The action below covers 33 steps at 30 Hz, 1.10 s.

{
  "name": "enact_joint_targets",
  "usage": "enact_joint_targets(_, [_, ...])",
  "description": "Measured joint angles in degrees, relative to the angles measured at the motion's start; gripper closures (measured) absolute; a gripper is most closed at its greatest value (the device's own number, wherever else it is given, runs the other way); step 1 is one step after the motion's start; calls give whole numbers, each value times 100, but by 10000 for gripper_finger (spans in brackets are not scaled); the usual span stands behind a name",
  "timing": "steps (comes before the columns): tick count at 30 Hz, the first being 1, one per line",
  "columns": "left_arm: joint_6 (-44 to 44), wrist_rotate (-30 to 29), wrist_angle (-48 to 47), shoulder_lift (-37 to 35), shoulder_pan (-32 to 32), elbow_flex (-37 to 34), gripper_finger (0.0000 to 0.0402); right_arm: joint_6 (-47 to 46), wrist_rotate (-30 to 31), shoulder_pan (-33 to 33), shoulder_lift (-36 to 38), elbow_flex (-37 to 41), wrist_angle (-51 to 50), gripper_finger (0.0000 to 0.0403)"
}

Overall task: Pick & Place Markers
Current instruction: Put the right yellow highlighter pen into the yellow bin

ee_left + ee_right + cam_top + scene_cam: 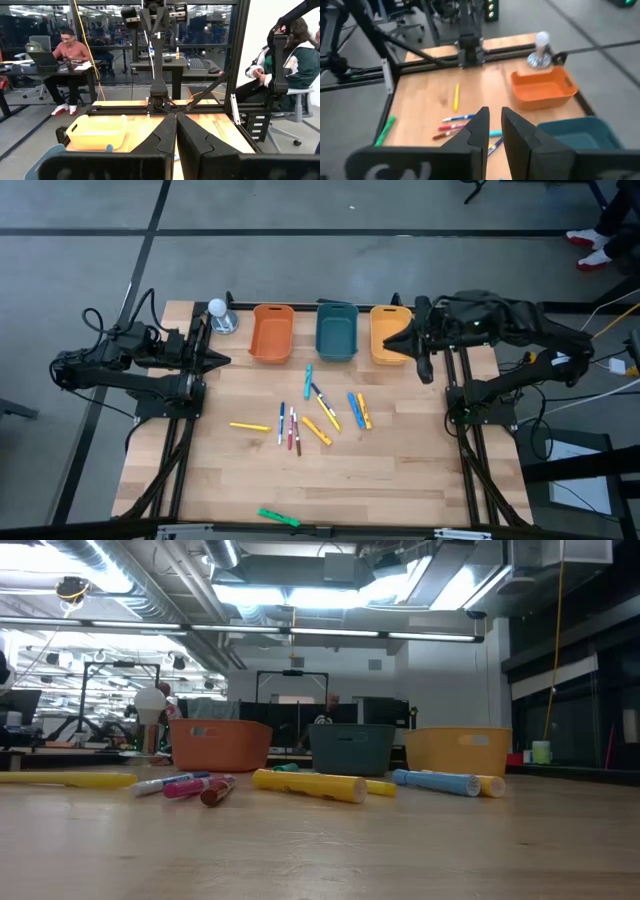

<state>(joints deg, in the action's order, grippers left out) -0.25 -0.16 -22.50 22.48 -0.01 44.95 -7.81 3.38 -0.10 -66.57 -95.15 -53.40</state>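
Stock of my table, markers task, nothing yet put away.

My left pincer (222,361): fingers pressed together, holding nothing, parked at my left edge of the table; the orange bin (271,333) is just ahead and to one side of its tips.

My right pincer (392,340): fingers a narrow slit apart, nothing between them, poised beside the yellow bin (388,332), with the teal bin (336,330) next along.

Markers (322,411): about a dozen, all loose on the wood, well apart from both pincers, lying between them and nearer the front than the bins. One yellow marker (249,426) lies off towards my left pincer's side; a teal marker (308,379) lies closest to the bins.

Done: as far as I can see, none binned. Left: the whole lot, by my reckoning.

Also present: a green stick (278,517) at the front edge, and a white-knobbed metal stand (220,316) beside the orange bin.

Hard to make out: bin floors are only partly visible from above; where markers overlap, the count is uncertain. Both pincers are missing from the table-level view.
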Motion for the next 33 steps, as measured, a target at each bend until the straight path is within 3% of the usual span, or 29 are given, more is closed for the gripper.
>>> enact_joint_targets(24, [0, 0, 0, 0, 0, 0, 392, -1846, -195, 1, -363, 0, -1947, 352])
enact_joint_targets(33, [0, -1, -2, 1, 0, 0, 389, -2067, -29, 2, -620, 0, -2018, 352])
